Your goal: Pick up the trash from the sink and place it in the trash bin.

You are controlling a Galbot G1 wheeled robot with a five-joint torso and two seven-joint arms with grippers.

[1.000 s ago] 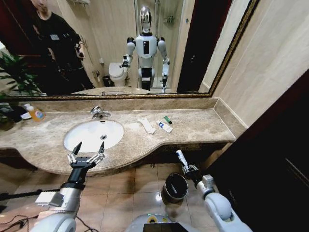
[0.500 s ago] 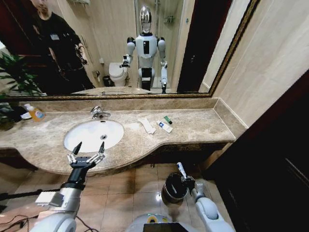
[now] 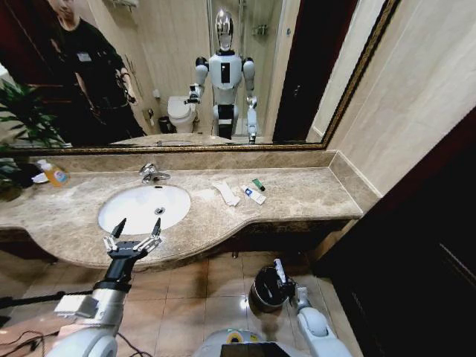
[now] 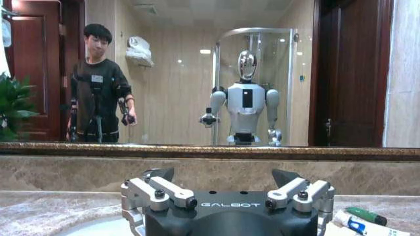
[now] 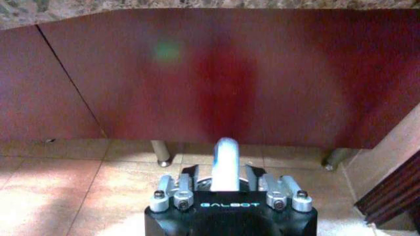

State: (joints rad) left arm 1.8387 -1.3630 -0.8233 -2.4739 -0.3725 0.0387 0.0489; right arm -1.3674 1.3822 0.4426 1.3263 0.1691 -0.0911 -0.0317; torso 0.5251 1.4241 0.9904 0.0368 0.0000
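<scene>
Low at the bench's front edge, the left tool (image 3: 137,227) hovers with fingers spread apart and nothing between them, just before the white sink (image 3: 143,207) and its chrome faucet (image 3: 152,174). Farther right on the marble bench (image 3: 305,195) lie a flat white packet (image 3: 226,193), a white tube with blue marks (image 3: 253,195) and a tiny green piece (image 3: 258,184). Down by the tiled floor, the right tool (image 3: 280,272) is opening to release another white tube (image 5: 224,162) at the trash bin's (image 3: 268,290) rim.

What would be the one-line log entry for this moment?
right gripper: opening to release white tube, at trash bin rim | left gripper: open, at sink front edge | counter: packet, tube, green piece
</scene>
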